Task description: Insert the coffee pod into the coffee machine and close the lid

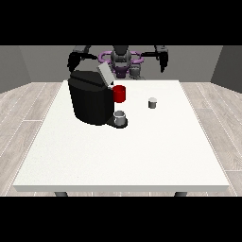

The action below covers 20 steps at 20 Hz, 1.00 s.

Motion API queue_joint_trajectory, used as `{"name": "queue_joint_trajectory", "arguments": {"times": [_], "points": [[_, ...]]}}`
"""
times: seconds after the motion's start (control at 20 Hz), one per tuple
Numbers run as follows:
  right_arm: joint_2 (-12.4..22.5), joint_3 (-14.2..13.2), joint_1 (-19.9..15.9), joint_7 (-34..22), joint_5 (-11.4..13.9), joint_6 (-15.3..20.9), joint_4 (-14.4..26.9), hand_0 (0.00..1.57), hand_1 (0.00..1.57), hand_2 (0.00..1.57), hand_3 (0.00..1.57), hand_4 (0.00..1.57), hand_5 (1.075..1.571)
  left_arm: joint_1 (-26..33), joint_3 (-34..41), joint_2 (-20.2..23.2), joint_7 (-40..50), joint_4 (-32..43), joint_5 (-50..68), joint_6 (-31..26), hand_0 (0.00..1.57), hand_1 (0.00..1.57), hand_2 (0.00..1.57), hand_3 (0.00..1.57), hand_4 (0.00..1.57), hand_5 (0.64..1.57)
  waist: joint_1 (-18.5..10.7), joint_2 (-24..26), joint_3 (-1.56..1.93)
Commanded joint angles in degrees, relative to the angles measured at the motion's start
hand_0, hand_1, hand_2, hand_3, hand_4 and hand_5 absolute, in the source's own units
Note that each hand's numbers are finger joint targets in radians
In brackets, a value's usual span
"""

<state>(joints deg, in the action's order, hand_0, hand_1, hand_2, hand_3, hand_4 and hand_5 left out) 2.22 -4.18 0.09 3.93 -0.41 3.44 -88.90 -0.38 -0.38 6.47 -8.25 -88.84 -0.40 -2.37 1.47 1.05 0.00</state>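
Since the coffee pod (152,103) sits untouched on the table (142,156), well apart from the coffee machine (92,99) with its lid (104,73) raised, reach first with the hand at the view's right (162,60), descending from above; finger state of both hands: cannot tell.

The coffee machine (90,98) blocked the table's (123,160) far left; the small pod (152,102) stood alone right of it, bare tabletop around.

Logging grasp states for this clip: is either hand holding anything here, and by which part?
Nothing is held. Both hands hang raised behind the table; the coffee pod sits untouched on it.
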Motion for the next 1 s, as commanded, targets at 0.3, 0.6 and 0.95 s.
{"name": "queue_joint_trajectory", "arguments": {"times": [0.3, 0.6, 0.95], "points": [[-0.5, 0.3, -2.3, -0.7, 0.0, 1.4, -1.2, 0.00, 0.00, 0.00, 0.00, 0.17, 1.571, -10.8, 4.9, 8.9, 7.2, 7.5, -3.2, -3.6, 0.00, 0.00, 0.00, 0.00, 0.00, 1.571, 3.1, -2.5, 0.00], [-1.9, 3.6, -2.9, 1.2, 0.3, 1.7, -2.8, 0.00, 0.00, 0.00, 0.00, 0.12, 1.571, -18.4, 7.9, 10.9, 6.8, 19.0, -3.5, -4.1, 0.00, 0.00, 0.00, 0.00, 0.00, 1.571, 7.2, -6.8, -0.01], [-0.4, 3.0, -8.1, -0.1, -1.1, 2.6, -0.5, 0.00, 0.00, 0.00, 0.00, 0.33, 1.571, -24.2, 9.1, 13.1, 5.7, 29.3, -6.5, -3.7, 0.00, 0.00, 0.00, 0.00, 0.00, 1.571, 6.8, -11.0, -0.01]]}}
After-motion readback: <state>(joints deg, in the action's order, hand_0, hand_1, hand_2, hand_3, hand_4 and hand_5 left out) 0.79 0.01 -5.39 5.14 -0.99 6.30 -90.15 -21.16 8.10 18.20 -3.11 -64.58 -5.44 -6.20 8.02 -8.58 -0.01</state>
